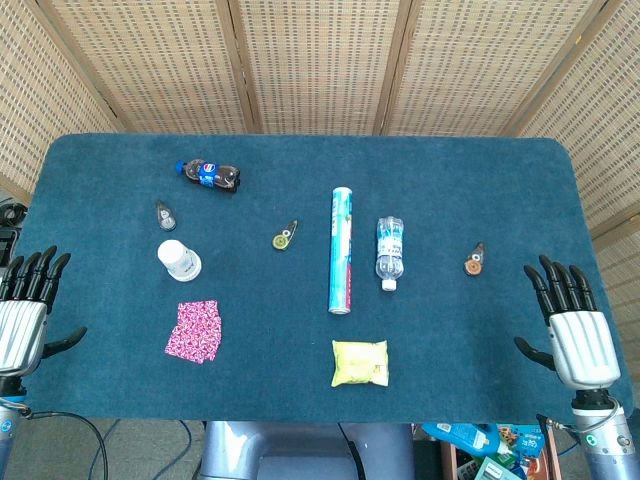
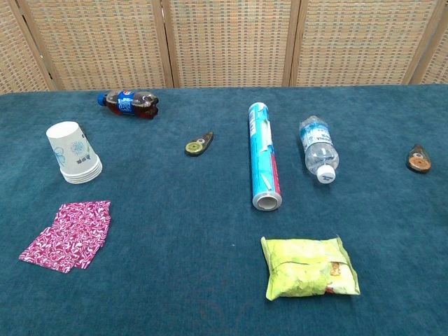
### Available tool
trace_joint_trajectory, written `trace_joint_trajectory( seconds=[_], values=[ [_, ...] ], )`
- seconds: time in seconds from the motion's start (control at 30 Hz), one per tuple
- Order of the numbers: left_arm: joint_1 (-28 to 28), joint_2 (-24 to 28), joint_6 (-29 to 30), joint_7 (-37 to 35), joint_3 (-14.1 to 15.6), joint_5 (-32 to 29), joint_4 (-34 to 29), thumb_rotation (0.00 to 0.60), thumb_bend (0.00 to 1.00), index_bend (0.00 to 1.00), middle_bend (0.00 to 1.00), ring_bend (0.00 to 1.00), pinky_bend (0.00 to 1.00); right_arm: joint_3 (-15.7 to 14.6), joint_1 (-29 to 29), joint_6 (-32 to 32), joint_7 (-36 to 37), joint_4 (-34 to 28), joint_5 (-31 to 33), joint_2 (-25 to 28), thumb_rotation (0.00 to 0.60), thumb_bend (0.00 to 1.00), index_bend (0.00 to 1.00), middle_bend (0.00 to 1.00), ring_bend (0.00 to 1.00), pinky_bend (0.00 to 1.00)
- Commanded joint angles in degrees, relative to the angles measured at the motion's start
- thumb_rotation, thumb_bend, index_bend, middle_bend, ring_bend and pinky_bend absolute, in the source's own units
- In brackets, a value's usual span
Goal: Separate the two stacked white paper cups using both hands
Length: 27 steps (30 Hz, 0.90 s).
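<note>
Both hands are parked at the near corners of the blue surface (image 1: 300, 400). The left hand (image 1: 22, 325) sits at the left edge with its fingers spread wide and nothing in it, and the right hand (image 1: 575, 335) is at the right edge, likewise spread and empty. Neither shows up in the chest view.

The stacked white paper cups (image 2: 73, 152) stand upside down on the left side of the surface, still nested together, well apart from both hands. Just near of them lies a pink patterned cloth (image 2: 68, 235). Far of the cups there's a cola bottle (image 2: 129, 103) on its side, and a small tape dispenser (image 1: 165, 214) sits between bottle and cups in the head view.

Around the middle: a green-wheeled tape dispenser (image 2: 198, 144), a long foil-type tube (image 2: 263, 155) lying lengthwise, and a water bottle (image 2: 318, 149) just right of it, cap toward the near side. A yellow snack packet (image 2: 308, 267) lies near of the tube. An orange tape dispenser (image 2: 418, 158) sits off to the right.
</note>
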Motion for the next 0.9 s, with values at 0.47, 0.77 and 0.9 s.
trace_joint_trajectory(
  seconds=[0.47,0.77,0.9],
  values=[
    [-5.39,-1.55,-6.65,-1.38,-2.83,-1.47,4.86,0.600,0.12,0.00,0.00,0.00,0.00,-0.21,0.19,-0.84,0.04,0.40,0.17,0.37,0.600,0.00,0.00,0.00,0.00,0.00],
    [-18.33,-4.83,-24.55,-8.68,-6.47,-3.95,15.55,0.600,0.12,0.00,0.00,0.03,0.13,-0.57,1.24,-2.74,-3.89,1.57,0.05,-0.89,0.600,0.00,0.00,0.00,0.00,0.00],
    [-22.78,-9.24,-29.28,-11.87,-6.75,-3.66,22.03,0.600,0.12,0.01,0.01,0.08,0.18,-0.24,1.45,-3.19,-4.32,1.86,1.04,-1.17,0.600,0.00,0.00,0.00,0.00,0.00]
  ],
)
